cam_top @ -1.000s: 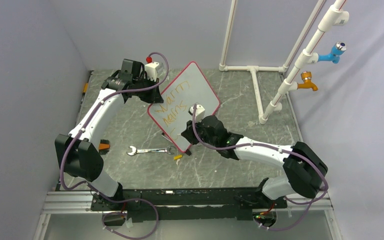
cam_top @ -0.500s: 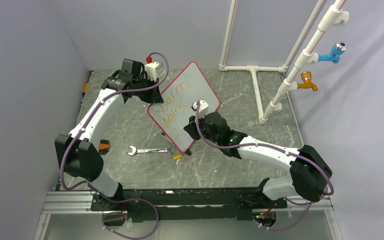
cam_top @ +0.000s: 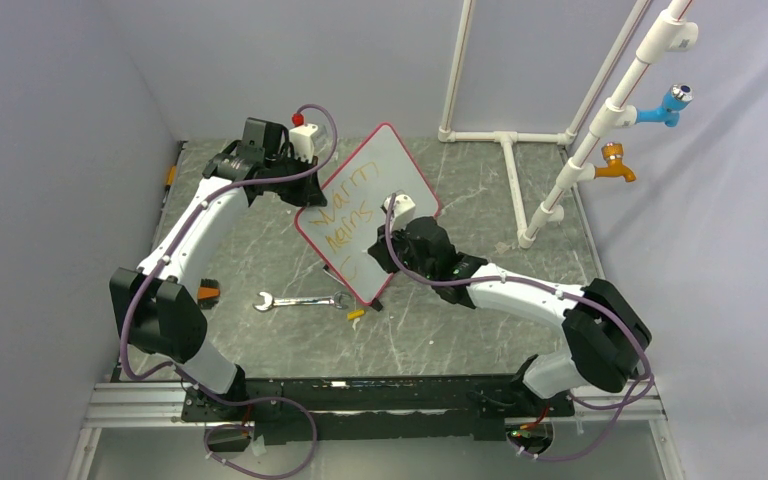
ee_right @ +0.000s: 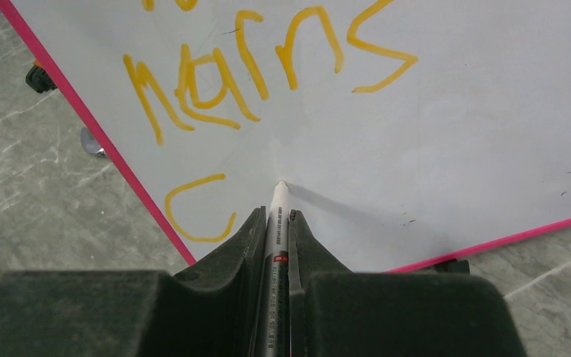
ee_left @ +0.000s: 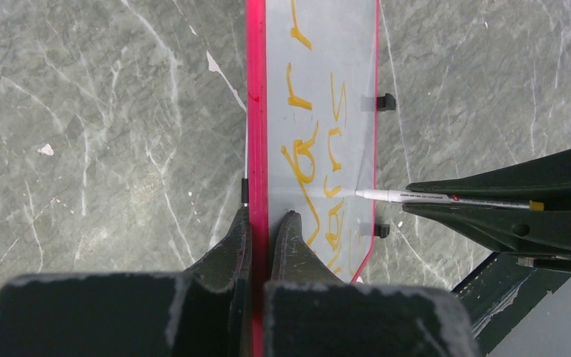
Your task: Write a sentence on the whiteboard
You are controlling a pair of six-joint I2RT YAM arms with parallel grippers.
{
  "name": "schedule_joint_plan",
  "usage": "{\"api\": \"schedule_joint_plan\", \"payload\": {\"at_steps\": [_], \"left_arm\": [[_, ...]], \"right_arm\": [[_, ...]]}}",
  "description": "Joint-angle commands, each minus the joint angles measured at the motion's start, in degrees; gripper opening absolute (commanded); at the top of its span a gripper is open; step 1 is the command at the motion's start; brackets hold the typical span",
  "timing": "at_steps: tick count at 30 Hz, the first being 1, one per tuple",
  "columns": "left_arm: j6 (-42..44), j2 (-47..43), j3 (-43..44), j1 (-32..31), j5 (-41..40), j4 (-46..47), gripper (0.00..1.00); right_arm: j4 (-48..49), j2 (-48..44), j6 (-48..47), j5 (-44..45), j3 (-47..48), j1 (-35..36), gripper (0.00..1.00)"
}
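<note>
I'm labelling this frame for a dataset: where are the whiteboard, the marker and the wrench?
whiteboard [cam_top: 400, 175], top external view, on the blank far part of its face.
marker [ee_right: 279, 197], right wrist view, on its white barrel just behind the tip.
wrench [cam_top: 301, 300], top external view, on the middle of its shaft.

The right gripper [ee_right: 276, 222] pinches a marker [ee_right: 275, 249] (white barrel, pointing away) whose tip meets the whiteboard [ee_right: 446, 141]. Above the tip runs orange handwriting [ee_right: 268, 63], roughly "marns". Just left of the tip sits a lone orange C-shaped curve [ee_right: 193, 212]. Further left of the tip, the board's pink rim crosses the grey marbled table [ee_right: 22, 201].
</note>
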State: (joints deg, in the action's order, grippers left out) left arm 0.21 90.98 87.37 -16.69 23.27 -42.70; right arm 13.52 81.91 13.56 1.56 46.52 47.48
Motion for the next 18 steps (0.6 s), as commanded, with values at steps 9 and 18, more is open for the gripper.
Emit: {"api": "schedule_joint_plan", "payload": {"at_steps": [9,18], "left_arm": [[8.86,3.11,-1.94,0.02,-15.19,-6.67,0.0],[8.86,2.74,-2.06,-0.01,-15.41,-6.49,0.0]], "right_arm": [[2.92,0.25,1.07,-4.98,0.56,-0.2,0.0],[3.2,-0.49,1.91,-6.25,-1.97,0.02,0.0]]}}
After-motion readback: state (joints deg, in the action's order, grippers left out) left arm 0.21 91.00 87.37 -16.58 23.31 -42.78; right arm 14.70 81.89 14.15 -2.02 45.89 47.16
